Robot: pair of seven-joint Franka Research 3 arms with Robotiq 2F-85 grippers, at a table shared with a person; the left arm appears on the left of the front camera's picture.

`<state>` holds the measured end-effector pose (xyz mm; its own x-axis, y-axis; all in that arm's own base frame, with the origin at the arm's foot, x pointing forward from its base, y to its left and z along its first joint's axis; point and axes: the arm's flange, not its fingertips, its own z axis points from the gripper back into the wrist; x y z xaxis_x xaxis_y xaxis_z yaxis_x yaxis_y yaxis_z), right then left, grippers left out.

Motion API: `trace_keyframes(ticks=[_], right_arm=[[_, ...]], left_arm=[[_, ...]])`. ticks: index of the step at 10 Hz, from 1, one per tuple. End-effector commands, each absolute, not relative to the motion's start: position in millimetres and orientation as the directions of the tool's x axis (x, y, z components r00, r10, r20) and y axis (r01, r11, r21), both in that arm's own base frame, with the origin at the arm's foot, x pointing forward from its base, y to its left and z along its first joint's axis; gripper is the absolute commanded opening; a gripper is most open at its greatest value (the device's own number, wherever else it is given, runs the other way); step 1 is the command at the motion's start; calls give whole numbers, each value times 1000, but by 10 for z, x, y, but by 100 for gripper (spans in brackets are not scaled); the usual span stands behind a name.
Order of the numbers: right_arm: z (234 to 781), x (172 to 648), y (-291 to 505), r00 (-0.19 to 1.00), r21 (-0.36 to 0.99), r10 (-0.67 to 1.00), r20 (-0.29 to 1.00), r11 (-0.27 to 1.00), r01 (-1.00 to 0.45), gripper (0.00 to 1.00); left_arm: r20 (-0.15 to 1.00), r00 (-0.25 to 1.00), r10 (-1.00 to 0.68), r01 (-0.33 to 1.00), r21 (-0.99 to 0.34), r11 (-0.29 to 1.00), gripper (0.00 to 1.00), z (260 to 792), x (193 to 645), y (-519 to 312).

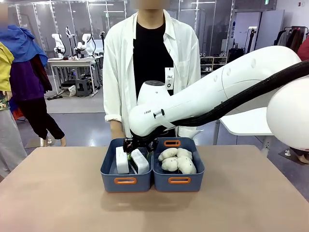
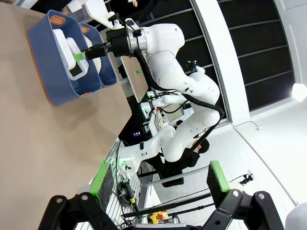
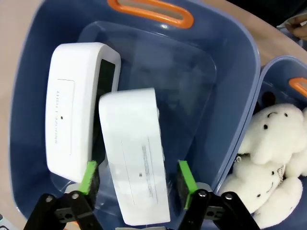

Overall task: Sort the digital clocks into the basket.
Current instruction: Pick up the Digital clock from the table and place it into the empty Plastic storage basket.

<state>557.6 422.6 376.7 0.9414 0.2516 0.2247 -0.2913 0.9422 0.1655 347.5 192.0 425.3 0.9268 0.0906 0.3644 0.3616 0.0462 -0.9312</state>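
Right wrist view: the right gripper (image 3: 137, 176) hangs over the left-hand basket (image 3: 240, 76), jaws parted, one green pad on each long side of a digital clock (image 3: 135, 167) that lies between them with its printed white back up. Whether the pads (image 3: 89, 176) touch its sides cannot be told; a narrow gap seems to show at each. Just beyond the near pad, the second digital clock (image 3: 72, 120) stands on edge against the first, its dark screen turned toward it. Both clocks rest inside the basket, near its orange-rimmed handle slot (image 3: 151, 10). Outward past the far pad, across the shared wall, white plush toys (image 3: 268, 153) lie in the neighbouring bin (image 3: 283, 72).

Front view: the right gripper (image 1: 139, 147) is down at the rim of the basket (image 1: 126, 181), the two clocks (image 1: 130, 162) leaning together under it. A person in a white coat (image 1: 120, 72) stands behind the bins.

Left wrist view: the left gripper (image 2: 160, 184) is held away from the table (image 2: 33, 143), jaws wide apart, nothing between them.
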Motion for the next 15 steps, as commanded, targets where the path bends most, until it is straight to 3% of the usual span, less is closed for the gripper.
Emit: trace_keyframes(ticks=[1,6,7,15], right_arm=[[3865,5485,4187,939,161,242,244,945,-285,100],[4100,5138,4039,897,133,357,261,907,-400,100],[4085,5411,4251,926,165,271,263,933,-320,100],[4085,5411,4251,926,165,271,263,933,-320,100]], left_arm=[[358,930,87,355,-934,44,100,4288,3422,1920],[358,930,87,355,-934,44,100,4288,3422,1920],[358,930,87,355,-934,44,100,4288,3422,1920],[358,930,87,355,-934,44,100,4288,3422,1920]])
